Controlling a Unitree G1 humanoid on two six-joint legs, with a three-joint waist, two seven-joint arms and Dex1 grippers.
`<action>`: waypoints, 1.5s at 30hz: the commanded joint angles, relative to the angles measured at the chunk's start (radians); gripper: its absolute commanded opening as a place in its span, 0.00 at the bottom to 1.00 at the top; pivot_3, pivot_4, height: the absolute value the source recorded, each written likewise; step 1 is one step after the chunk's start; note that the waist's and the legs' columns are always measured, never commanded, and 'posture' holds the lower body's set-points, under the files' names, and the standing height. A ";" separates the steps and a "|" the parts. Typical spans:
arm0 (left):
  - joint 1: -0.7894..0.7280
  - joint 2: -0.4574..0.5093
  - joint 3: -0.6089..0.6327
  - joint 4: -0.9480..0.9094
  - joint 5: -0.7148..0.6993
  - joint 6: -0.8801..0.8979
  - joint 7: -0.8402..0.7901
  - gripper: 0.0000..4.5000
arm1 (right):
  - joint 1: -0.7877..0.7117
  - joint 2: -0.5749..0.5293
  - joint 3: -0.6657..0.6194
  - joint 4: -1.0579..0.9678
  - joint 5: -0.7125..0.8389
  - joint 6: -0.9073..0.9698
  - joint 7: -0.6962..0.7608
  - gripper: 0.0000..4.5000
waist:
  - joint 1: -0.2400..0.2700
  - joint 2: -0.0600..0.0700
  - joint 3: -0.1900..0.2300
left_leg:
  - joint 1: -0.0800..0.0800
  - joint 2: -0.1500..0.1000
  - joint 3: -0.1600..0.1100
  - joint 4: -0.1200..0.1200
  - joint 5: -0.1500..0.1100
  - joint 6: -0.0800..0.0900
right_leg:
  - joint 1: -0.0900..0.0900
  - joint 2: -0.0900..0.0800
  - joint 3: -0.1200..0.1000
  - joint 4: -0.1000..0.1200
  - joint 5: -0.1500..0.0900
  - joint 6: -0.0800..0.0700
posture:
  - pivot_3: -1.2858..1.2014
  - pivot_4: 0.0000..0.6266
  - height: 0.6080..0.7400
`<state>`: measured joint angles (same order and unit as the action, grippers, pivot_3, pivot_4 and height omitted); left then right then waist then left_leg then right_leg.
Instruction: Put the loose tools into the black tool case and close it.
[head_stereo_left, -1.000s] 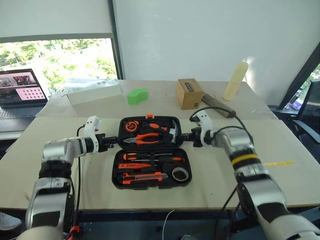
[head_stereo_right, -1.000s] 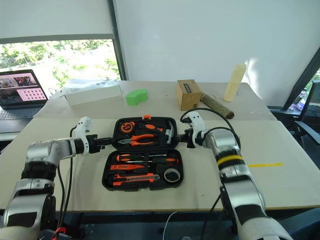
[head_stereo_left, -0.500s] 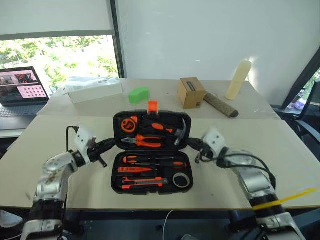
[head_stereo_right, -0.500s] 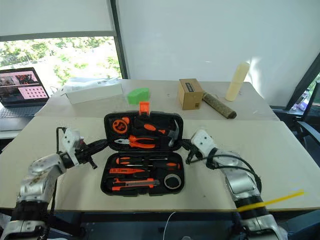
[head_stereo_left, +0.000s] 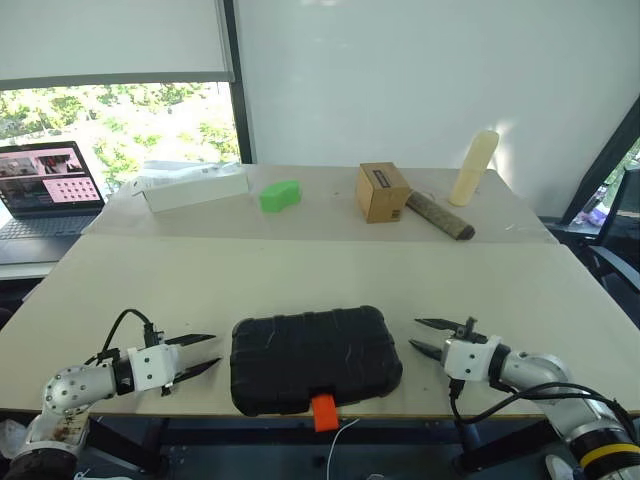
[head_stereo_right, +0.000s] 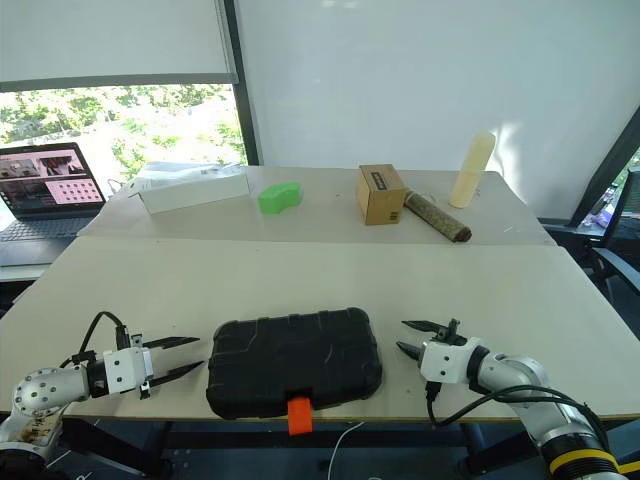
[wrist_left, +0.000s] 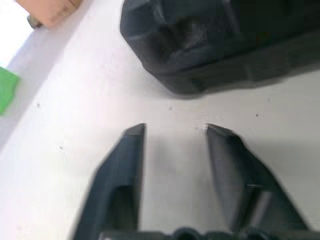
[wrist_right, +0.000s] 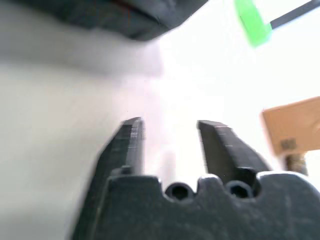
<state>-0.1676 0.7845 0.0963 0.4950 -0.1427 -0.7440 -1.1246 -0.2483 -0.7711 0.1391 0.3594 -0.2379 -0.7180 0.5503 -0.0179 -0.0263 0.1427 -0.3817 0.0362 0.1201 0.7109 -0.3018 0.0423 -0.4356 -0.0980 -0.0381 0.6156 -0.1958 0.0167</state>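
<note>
The black tool case (head_stereo_left: 314, 358) lies shut near the table's front edge, ribbed lid up, its orange latch tab (head_stereo_left: 323, 411) hanging over the edge. The loose tools are hidden inside it. My left gripper (head_stereo_left: 203, 353) rests just left of the case, open and empty, apart from it. My right gripper (head_stereo_left: 421, 336) sits just right of the case, also open and empty. In the left wrist view the case's corner (wrist_left: 210, 45) lies beyond the spread fingers (wrist_left: 125, 165). In the right wrist view the case's edge (wrist_right: 125, 20) shows ahead of the open fingers (wrist_right: 220, 145).
At the back of the table stand a green block (head_stereo_left: 279, 194), a small cardboard box (head_stereo_left: 382, 191), a brown cylinder (head_stereo_left: 440, 215), a cream bottle (head_stereo_left: 473, 166) and a white flat box (head_stereo_left: 192, 186). A laptop (head_stereo_left: 45, 190) sits at the far left.
The case's lid has swung down and the case is now shut. Both grippers drew back toward the front edge, rolled, and opened. The camera barely moved.
</note>
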 joint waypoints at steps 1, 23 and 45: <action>-0.015 0.041 0.034 0.004 -0.108 0.151 -0.048 0.58 | 0.008 -0.035 -0.059 0.002 0.062 -0.019 0.002 0.82 | 0.001 0.000 0.000 | 0.000 0.000 0.000 0.000 0.000 0.000 | 0.000 0.000 0.000 0.000 0.000 0.000 | 0.52 0.24 1.00; -0.123 0.029 0.011 -0.190 -0.252 0.755 -0.180 0.00 | 0.401 -0.065 0.027 -0.761 0.405 0.657 0.283 0.01 | 0.010 0.000 0.000 | -0.001 0.001 -0.005 0.002 0.000 0.000 | 0.001 0.002 0.000 0.001 0.000 0.000 | 0.52 0.24 1.00; -0.079 0.122 -0.007 -0.129 -0.259 0.915 -0.313 0.00 | -0.033 0.104 0.082 -0.465 0.252 0.743 0.288 0.01 | 0.002 -0.002 0.000 | -0.003 0.000 -0.005 0.003 0.001 -0.002 | -0.004 0.004 0.001 0.009 -0.002 -0.004 | 0.52 0.24 1.00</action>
<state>-0.2068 0.8403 0.0371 0.3085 -0.3823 0.1361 -1.3737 -0.2542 -0.6540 0.2666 -0.1108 0.0100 0.0617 0.8341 -0.0161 -0.0282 0.1430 -0.3848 0.0362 0.1155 0.7143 -0.3005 0.0402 -0.4402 -0.0936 -0.0373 0.6247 -0.1981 0.0126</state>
